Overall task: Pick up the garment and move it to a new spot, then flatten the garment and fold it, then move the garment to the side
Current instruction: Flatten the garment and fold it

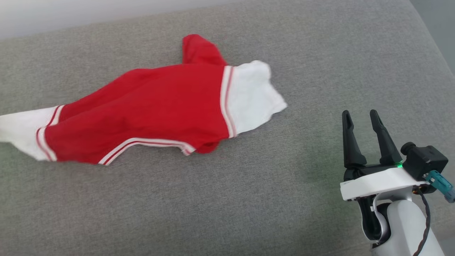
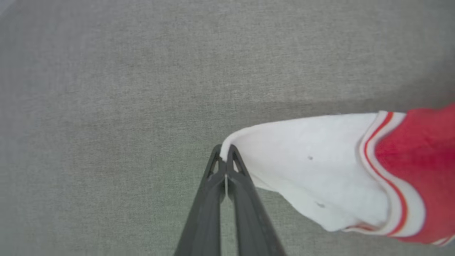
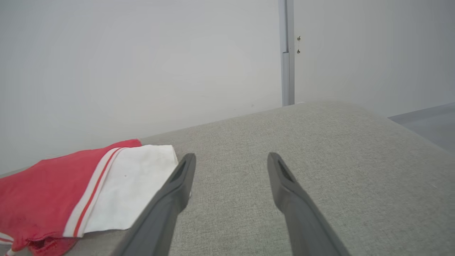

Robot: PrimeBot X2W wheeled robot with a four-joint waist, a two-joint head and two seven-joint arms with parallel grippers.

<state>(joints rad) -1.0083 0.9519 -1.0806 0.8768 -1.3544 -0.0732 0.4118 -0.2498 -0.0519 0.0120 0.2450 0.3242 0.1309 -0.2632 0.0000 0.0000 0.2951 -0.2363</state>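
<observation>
On the cushion, left hand pinches the garment; right hand hovers open.

A grey woven upholstered surface stretches across the scene, its far edge rounded where it meets a plain pale wall. A narrow grey vertical strip runs up the wall, with 2 small dark fittings just beside it.
</observation>
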